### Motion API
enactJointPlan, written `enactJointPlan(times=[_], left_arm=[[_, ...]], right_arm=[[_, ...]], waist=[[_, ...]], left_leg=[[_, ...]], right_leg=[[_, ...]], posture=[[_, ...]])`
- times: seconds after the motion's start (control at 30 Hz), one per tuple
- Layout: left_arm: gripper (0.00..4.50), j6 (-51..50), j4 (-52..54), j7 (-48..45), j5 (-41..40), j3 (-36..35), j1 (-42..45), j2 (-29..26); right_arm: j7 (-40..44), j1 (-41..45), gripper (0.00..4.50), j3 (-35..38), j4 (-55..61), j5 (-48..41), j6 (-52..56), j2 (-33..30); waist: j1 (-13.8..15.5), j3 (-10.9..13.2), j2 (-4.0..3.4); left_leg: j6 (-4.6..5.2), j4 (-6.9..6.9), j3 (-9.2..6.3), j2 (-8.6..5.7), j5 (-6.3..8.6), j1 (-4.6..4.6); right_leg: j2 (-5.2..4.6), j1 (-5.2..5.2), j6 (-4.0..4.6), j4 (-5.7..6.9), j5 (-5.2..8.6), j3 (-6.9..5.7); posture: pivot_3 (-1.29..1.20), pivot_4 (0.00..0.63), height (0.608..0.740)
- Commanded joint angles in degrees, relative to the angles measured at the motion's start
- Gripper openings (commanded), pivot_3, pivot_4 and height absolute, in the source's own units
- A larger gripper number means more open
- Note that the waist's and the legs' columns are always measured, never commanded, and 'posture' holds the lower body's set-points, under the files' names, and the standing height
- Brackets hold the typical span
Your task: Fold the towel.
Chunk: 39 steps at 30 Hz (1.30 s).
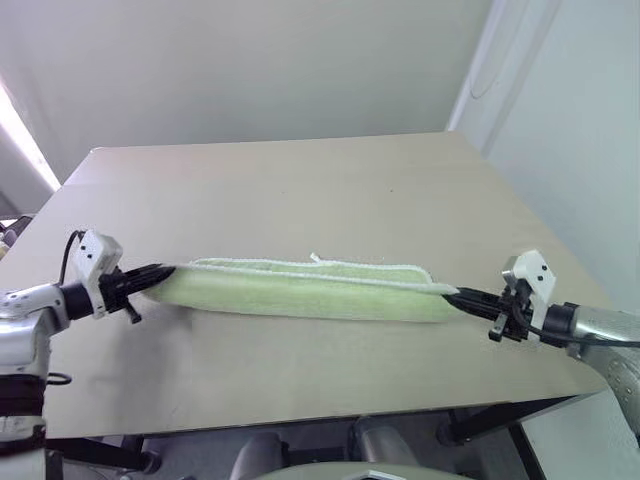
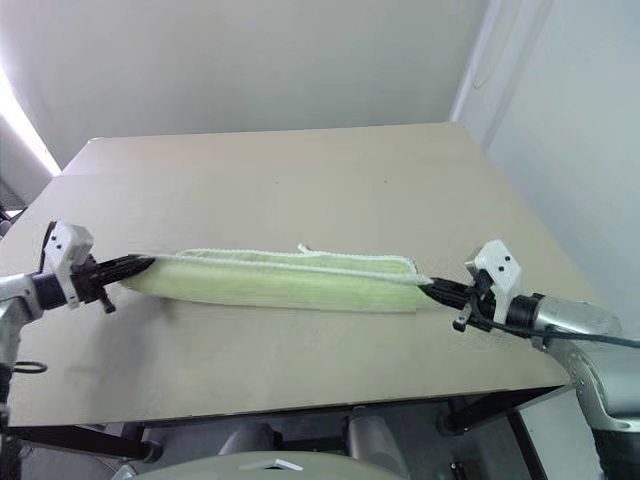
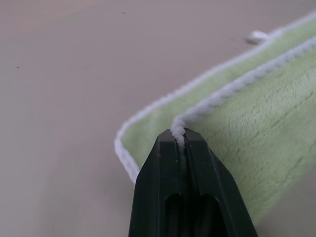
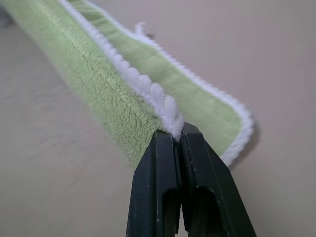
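Left gripper (image 1: 158, 271) is clamped tight on the left corner edging of the light lime-green terry towel (image 1: 300, 289). Towel is stretched taut across the near half of the beige rectangular table (image 1: 300, 190), doubled over lengthwise, small white loop tag (image 1: 316, 259) on its far edge. Right gripper (image 1: 462, 296) is pinched on the right corner edging.

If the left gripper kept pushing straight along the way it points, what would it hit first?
The towel itself. The left gripper is shut on its whitish corner edge and points along the cloth toward the right gripper, so it would likely bunch the towel first.
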<state>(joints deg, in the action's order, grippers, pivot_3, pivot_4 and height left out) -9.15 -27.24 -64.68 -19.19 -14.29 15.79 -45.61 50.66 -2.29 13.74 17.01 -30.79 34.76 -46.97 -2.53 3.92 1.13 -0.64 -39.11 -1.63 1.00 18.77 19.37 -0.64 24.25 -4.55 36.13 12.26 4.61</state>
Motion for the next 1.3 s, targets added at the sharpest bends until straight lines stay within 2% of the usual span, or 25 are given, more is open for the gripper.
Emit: enactJointPlan(times=[0.03, 0.4, 0.67, 0.8, 0.83, 0.97, 1.13, 1.2, 1.23, 1.3], left_arm=[[0.0, 3.28, -4.21, 2.62, 2.62, 0.92, 3.28, 0.36], [0.0, 7.27, -18.39, 8.53, 6.53, 3.97, 12.46, 5.28], [0.0, 9.34, -25.29, 9.18, 8.01, 4.54, 16.95, 7.19], [1.02, 10.17, -28.27, 9.15, 8.32, 4.76, 18.78, 8.03], [1.41, 10.19, -28.6, 9.01, 8.31, 4.74, 19.02, 8.1], [2.79, 10.68, -29.29, 8.36, 8.54, 4.85, 19.2, 8.05], [4.5, 11.88, -29.5, 10.84, 8.51, 3.61, 20.18, 7.52], [4.5, 12.41, -29.8, 11.59, 8.62, 3.37, 20.63, 6.86], [4.5, 13.05, -29.92, 12.56, 8.75, 3.07, 20.98, 6.43], [4.5, 13.05, -29.22, 12.57, 8.11, 2.46, 21.54, 5.71]], right_arm=[[-1.48, 2.99, 0.05, -0.81, -2.85, 2.05, -1.33, 0.55], [-6.33, 12.67, 0.05, -7.49, -13.73, 9.09, -3.41, 4.9], [-8.9, 18.15, 0.05, -10.26, -19.51, 11.94, -2.49, 8.43], [-8.63, 19.87, 0.0, -11.75, -20.88, 12.05, 0.75, 9.1], [-8.4, 20.1, 0.5, -11.8, -20.92, 11.81, 1.47, 9.12], [-9.02, 20.92, 1.69, -11.84, -20.85, 12.02, 2.59, 9.47], [-12.41, 22.62, 3.55, -9.86, -21.64, 12.65, 2.14, 10.55], [-14.09, 23.67, 4.28, -7.6, -21.92, 11.62, 3.01, 10.82], [-14.98, 24.46, 4.48, -5.32, -21.76, 9.95, 5.41, 10.72], [-16.05, 25.5, 4.48, -0.48, -20.75, 5.65, 11.66, 10.55]], waist=[[0.02, 0.0, 0.0], [0.0, -0.03, 0.04], [0.02, -0.03, 0.03], [0.04, -0.03, 0.03], [0.04, -0.03, 0.03], [-0.02, -0.03, 0.03], [-0.03, -0.03, 0.03], [0.0, -0.03, 0.03], [0.0, -0.03, 0.03], [0.01, -0.03, 0.03]], left_leg=[[0.0, 0.07, 0.0, 0.0, 0.0, 0.04], [0.02, 0.03, 0.01, -0.05, 0.0, 0.02], [0.02, 0.03, -0.02, -0.06, 0.0, 0.08], [0.02, 0.03, -0.03, -0.06, 0.0, 0.09], [0.02, 0.03, -0.03, -0.06, 0.0, 0.09], [0.02, 0.03, -0.04, -0.06, 0.0, 0.08], [0.02, 0.03, -0.04, -0.06, 0.0, 0.07], [0.02, 0.03, -0.05, -0.06, 0.0, 0.07], [0.02, 0.03, -0.05, -0.06, 0.0, 0.08], [0.02, 0.03, -0.05, -0.06, 0.0, 0.1]], right_leg=[[0.01, 0.06, 0.01, -0.02, 0.0, 0.0], [0.0, 0.02, 0.01, 0.01, -0.04, 0.05], [0.01, 0.04, 0.02, 0.0, -0.06, 0.05], [0.02, 0.04, 0.01, 0.0, -0.06, 0.05], [0.02, 0.04, 0.02, 0.0, -0.06, 0.05], [0.02, 0.04, 0.01, 0.01, -0.06, 0.04], [0.03, 0.04, 0.01, 0.02, -0.06, 0.05], [0.03, 0.04, 0.01, 0.03, -0.07, 0.05], [0.03, 0.04, 0.0, 0.03, -0.07, 0.04], [0.02, 0.05, -0.01, 0.02, -0.07, 0.05]], posture=[[0.0, 0.0, 0.712], [0.0, 0.0, 0.712], [0.0, 0.0, 0.712], [0.0, 0.0, 0.712], [0.0, 0.0, 0.712], [0.0, 0.0, 0.712], [0.0, 0.0, 0.712], [0.0, 0.0, 0.712], [0.0, 0.0, 0.712], [0.0, 0.0, 0.712]])
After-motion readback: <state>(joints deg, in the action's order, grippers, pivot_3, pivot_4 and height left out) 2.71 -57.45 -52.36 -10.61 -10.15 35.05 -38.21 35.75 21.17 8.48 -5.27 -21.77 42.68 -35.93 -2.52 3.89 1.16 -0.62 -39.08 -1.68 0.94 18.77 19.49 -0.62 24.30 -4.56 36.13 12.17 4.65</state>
